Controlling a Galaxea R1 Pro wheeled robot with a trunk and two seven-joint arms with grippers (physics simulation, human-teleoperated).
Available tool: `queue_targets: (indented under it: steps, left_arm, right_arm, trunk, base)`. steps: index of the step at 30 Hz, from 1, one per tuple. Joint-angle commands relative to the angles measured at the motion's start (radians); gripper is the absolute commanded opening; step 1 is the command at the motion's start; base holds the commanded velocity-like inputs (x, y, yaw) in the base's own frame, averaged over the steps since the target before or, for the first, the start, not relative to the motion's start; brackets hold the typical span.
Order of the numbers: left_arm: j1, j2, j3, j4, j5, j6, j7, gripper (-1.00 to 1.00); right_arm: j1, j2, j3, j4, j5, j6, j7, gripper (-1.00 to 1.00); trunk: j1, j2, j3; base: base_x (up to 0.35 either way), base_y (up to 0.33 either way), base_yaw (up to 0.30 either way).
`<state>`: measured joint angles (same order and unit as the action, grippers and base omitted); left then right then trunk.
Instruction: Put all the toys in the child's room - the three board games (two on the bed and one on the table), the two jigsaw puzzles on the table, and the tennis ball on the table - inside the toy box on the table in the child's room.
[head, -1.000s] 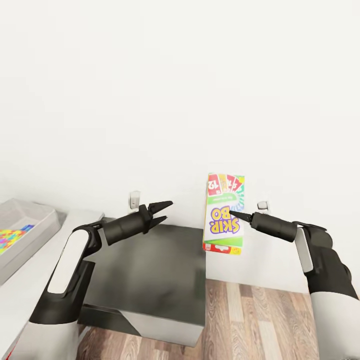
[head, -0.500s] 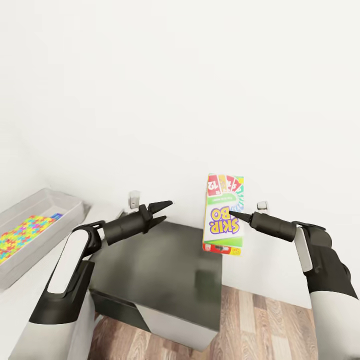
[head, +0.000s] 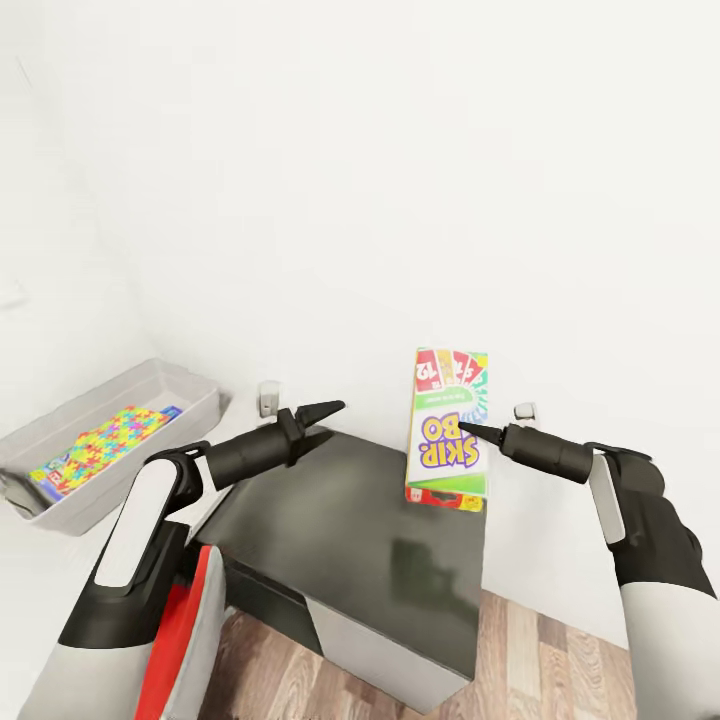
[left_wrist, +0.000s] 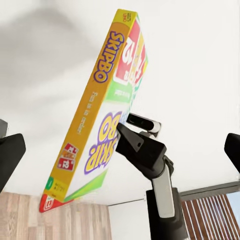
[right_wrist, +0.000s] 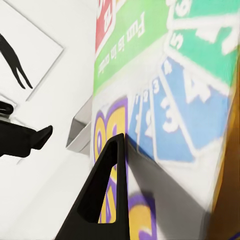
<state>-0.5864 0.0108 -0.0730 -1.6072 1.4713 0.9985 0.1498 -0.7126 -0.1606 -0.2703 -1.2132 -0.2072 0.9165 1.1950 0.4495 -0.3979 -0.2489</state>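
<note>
The Skip-Bo box (head: 447, 428) stands upright in the air above the far right part of the table (head: 350, 540), gripped by the right gripper (head: 466, 431) and close to the wall behind it. The left gripper (head: 322, 410) hangs to the left of the box, apart from it, over the table's far left edge. The toy box (head: 40, 495) sits further left, with a jigsaw puzzle (head: 105, 440) lying inside it

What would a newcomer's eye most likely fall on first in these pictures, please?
Probably the bright Skip-Bo box, held upright in the air by the right hand against the bare white wall, above the dark-grey desk section. Next, the grey toy box on the light desk at the left, with a colourful puzzle lying inside it. The left hand hangs empty between them.
</note>
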Motion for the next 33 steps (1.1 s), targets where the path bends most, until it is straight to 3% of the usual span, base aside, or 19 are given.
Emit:
queue_targets:
  steps: [1, 10, 33]
  left_arm:
    - [-0.001, 0.0, -0.001, 0.0, 0.011, 0.002, 0.007, 1.0]
    - [0.012, 0.005, 0.011, 0.0, 0.012, 0.001, -0.12, 1.0]
    - [0.016, 0.008, 0.018, -0.001, 0.013, 0.003, -0.162, 1.0]
  right_arm:
    - [-0.001, 0.0, -0.001, -0.001, -0.005, 0.007, 0.003, -1.0]
    - [-0.001, -0.002, -0.001, -0.002, -0.004, 0.008, 0.003, -1.0]
    - [-0.003, -0.012, -0.002, -0.005, -0.006, 0.013, 0.003, -1.0]
  trunk:
    - [0.001, -0.002, -0.002]
    - [0.001, -0.002, -0.002]
    - [0.001, -0.002, -0.002]
  base:
    - [0.0, 0.0, 0.29]
    - [0.0, 0.0, 0.292]
    - [0.0, 0.0, 0.293]
